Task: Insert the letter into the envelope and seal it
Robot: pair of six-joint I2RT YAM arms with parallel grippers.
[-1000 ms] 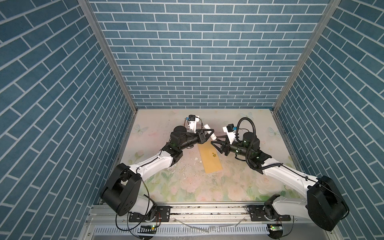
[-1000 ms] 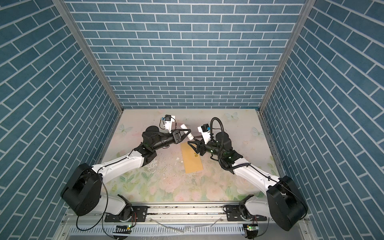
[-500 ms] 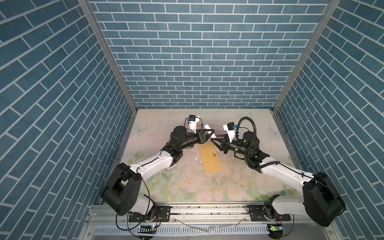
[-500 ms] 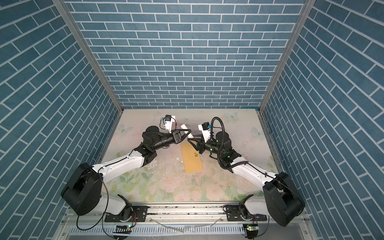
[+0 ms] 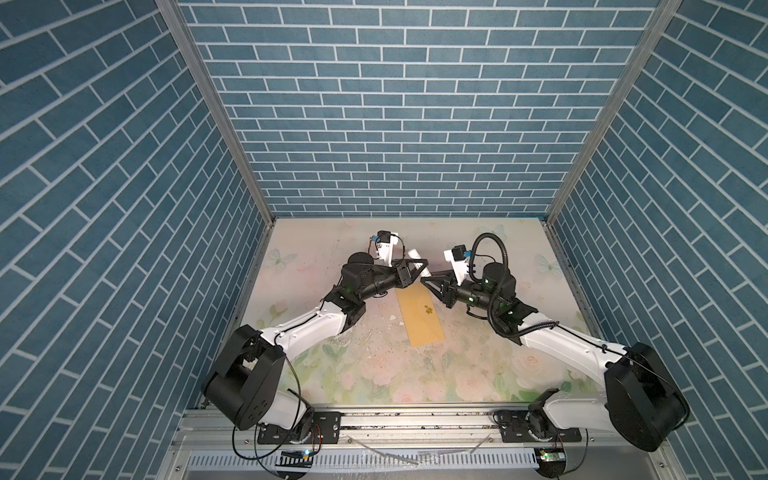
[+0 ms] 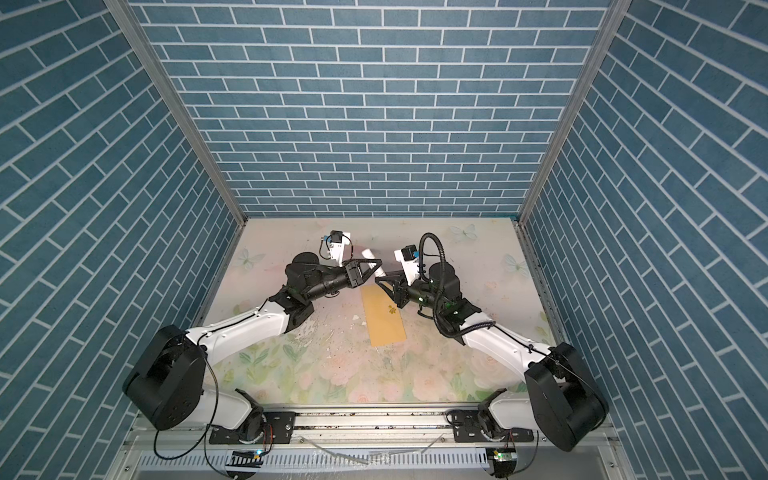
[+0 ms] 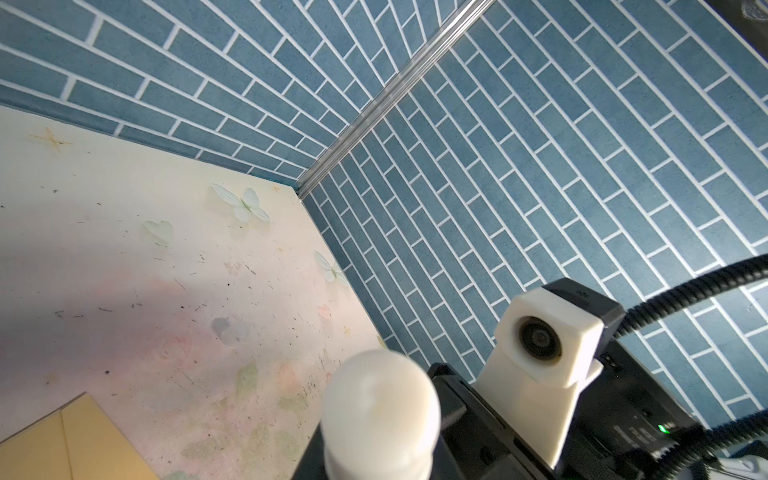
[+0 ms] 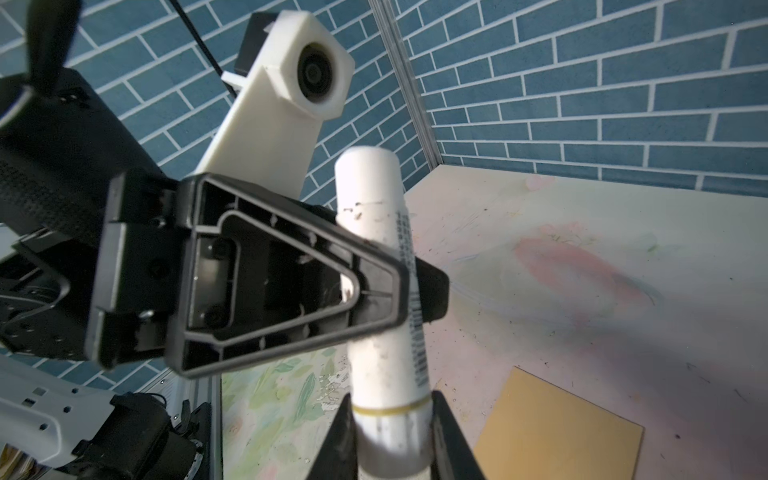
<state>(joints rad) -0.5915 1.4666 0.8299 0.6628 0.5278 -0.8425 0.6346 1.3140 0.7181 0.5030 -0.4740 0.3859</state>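
Both arms meet above the far end of the envelope [image 5: 419,311], which lies flat on the flowered bench [image 5: 478,374] with its flap folded down and the small gold emblem showing; the letter is nowhere in sight and is presumably already inside. The left hand [image 8: 409,286] is clamped across the middle of a white glue stick [image 8: 384,291], held off the bench just beyond the envelope's far edge. The right hand [image 8: 392,432] has its fingers [image 8: 451,440] on either side of the stick's lower end, below a thin yellow ring; from the right wrist view they appear pressed against it, so the two hands hold the same stick from opposite ends. In a top view the stick [image 6: 374,262] pokes out past the left hand, tilted away from the arms. The step in hand looks like uncapping or readying the glue for sealing. The next move likely calls for a straight pull or twist between the two hands without letting the smooth tube slip, then lifting the flap to reach the paper beneath.
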